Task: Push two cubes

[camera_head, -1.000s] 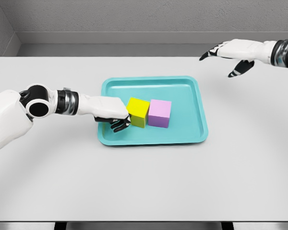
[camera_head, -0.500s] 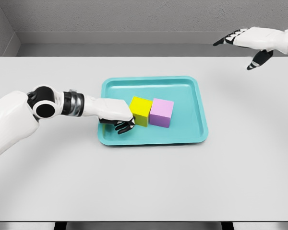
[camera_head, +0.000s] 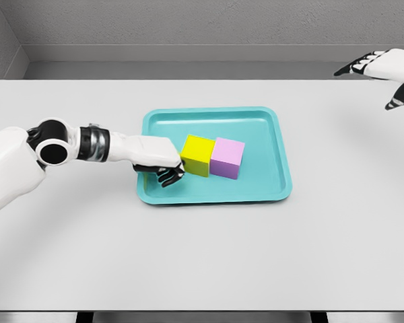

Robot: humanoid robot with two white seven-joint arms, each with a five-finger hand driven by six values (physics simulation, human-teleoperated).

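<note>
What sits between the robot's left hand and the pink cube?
In the head view, the yellow cube sits between the left hand and the pink cube.

Matt yellow cube (camera_head: 197,155), matt pink cube (camera_head: 227,157), smooth teal tray (camera_head: 276,182), matt grey table (camera_head: 202,256)

No text, label, brand, number or sign can be read anywhere. The yellow cube (camera_head: 197,155) just beside the left hand (camera_head: 159,160), the pink cube (camera_head: 227,157) touching it on the far side from that hand, and the teal tray (camera_head: 269,182) under them look plain, as far as this small render shows.
</note>
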